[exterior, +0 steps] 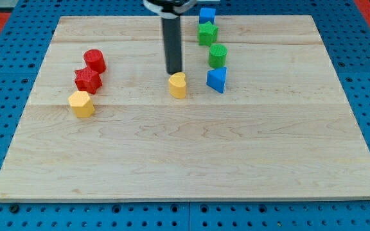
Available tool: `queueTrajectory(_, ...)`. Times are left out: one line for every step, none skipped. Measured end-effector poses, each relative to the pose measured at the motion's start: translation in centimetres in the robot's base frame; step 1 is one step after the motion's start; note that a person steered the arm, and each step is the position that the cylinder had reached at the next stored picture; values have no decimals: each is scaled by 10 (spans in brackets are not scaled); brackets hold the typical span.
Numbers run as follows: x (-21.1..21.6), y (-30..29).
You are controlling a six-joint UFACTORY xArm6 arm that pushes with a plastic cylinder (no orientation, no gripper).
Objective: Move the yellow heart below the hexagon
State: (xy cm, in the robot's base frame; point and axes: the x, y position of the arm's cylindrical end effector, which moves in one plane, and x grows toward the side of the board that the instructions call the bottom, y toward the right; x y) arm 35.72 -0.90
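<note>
The yellow heart (178,85) lies on the wooden board, a little above the middle. My tip (174,72) is right at the heart's upper edge, touching it or nearly so. The yellow hexagon (81,104) lies at the view's left, well to the left of the heart and slightly lower. The rod rises from the tip to the view's top.
A red cylinder (95,60) and a red star-like block (88,80) lie just above the hexagon. To the heart's right are a blue triangle-like block (216,79), a green cylinder (218,56), a green star (207,33) and a blue cube (207,15).
</note>
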Motion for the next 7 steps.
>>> queueTrajectory(0,40)
queueTrajectory(26,49)
queueTrajectory(41,18)
queueTrajectory(41,-22)
queueTrajectory(23,-42)
queueTrajectory(18,-53)
queueTrajectory(28,-71)
